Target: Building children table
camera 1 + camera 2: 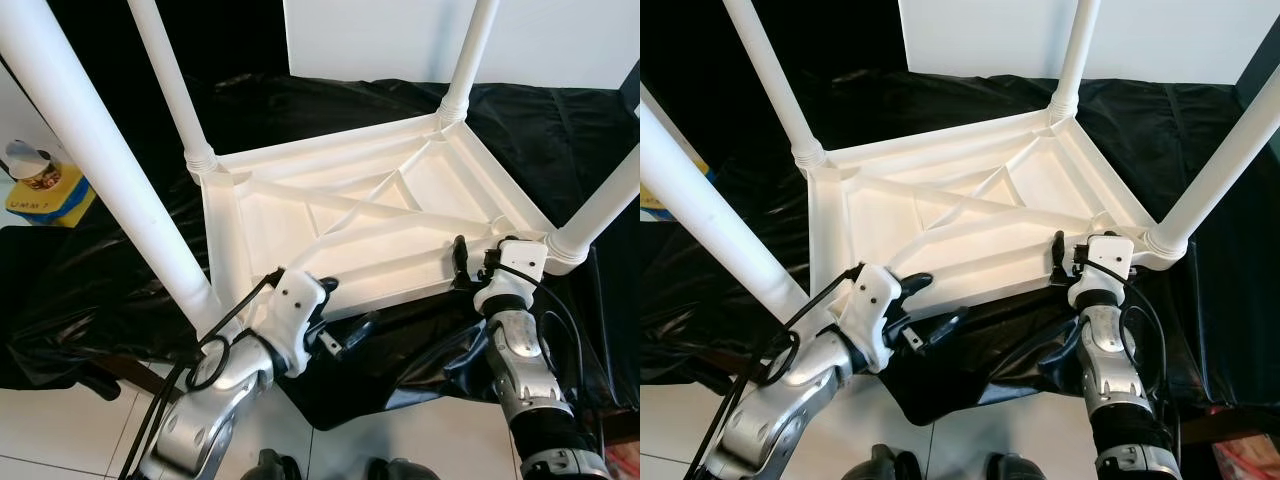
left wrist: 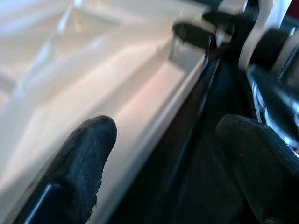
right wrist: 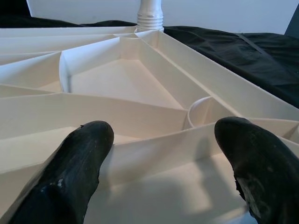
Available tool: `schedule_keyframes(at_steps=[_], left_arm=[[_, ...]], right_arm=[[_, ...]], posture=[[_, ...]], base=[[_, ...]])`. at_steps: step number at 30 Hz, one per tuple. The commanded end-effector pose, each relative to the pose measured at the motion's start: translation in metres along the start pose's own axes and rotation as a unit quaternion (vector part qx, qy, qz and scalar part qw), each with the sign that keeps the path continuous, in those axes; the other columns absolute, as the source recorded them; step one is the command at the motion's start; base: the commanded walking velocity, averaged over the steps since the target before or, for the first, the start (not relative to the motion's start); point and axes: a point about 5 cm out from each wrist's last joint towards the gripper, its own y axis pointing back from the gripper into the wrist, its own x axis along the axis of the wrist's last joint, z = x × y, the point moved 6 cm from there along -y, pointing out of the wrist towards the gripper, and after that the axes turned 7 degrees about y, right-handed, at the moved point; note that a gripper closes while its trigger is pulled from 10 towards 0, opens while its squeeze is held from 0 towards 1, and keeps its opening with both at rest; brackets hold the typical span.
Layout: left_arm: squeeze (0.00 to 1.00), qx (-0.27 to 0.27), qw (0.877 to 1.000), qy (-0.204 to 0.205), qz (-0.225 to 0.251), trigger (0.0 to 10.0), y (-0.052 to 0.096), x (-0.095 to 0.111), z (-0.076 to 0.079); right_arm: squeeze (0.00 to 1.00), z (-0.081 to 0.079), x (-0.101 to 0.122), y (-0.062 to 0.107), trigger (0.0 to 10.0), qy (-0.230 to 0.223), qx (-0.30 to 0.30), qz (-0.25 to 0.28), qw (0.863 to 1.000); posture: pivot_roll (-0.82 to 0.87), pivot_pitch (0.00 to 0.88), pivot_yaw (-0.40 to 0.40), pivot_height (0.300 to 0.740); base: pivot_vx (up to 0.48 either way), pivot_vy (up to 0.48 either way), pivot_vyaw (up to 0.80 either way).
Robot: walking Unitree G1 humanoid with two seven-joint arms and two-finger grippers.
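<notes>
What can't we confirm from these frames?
- Table legs: tops cut off by the frame edge in both eye views.
- Table top: upper face hidden, lies face down on the black sheet.
- Left pincer: left wrist view blurred, contact with the rim unclear.
- Yellow box: label too small to read.

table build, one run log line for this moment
table: upside down on black sheet, four legs on | left hand: open, near rim | right hand: open, near rim

Upturned table [image 1: 340, 215] on black sheet [image 1: 560, 130]; four legs [image 1: 165, 85] rise at corners, fencing approach from sides. Centre open from above, crossed by ribs [image 1: 350, 205]. Left gripper [image 1: 330, 315] and right gripper [image 1: 475, 262] crowd near rim.
</notes>
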Motion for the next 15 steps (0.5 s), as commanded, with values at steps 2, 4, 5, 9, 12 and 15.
schedule_keyframes(at_steps=[2,4,5,9,12,15], left_arm=[[0.00,0.024,0.998,-0.015,-0.052,10.0,0.000,-0.023,-0.005],[0.00,0.032,0.997,-0.018,-0.062,10.0,0.000,-0.028,-0.008],[0.00,0.046,0.996,-0.022,-0.069,10.0,-0.002,-0.031,-0.014],[0.00,0.091,0.992,-0.021,-0.081,10.0,-0.006,-0.035,-0.032],[0.00,0.132,0.987,-0.015,-0.089,10.0,-0.008,-0.037,-0.047],[0.00,0.144,0.985,-0.019,-0.092,10.0,-0.010,-0.037,-0.054]], right_arm=[[0.00,-0.016,-0.014,0.007,10.0,0.000,0.025,-0.033,0.999],[0.00,-0.018,-0.013,0.007,10.0,-0.001,0.028,-0.033,0.999],[0.00,-0.021,-0.013,0.007,10.0,-0.003,0.031,-0.033,0.999],[0.00,-0.024,-0.010,0.008,10.0,-0.007,0.033,-0.031,0.999],[0.00,-0.026,-0.008,0.008,10.0,-0.009,0.033,-0.031,0.999],[0.00,-0.023,-0.008,0.009,10.0,-0.009,0.026,-0.031,0.999]], posture=[[-0.02,0.165,-0.012,0.740],[-0.02,0.165,-0.012,0.740],[-0.02,0.165,-0.014,0.740],[-0.03,0.161,-0.011,0.740],[-0.04,0.160,-0.009,0.740],[-0.05,0.158,-0.003,0.740]], base=[[0.000,0.000,0.00],[0.000,0.000,0.00],[0.000,0.000,0.00],[0.000,0.000,0.00],[0.000,0.000,0.00],[0.000,0.000,0.00]])
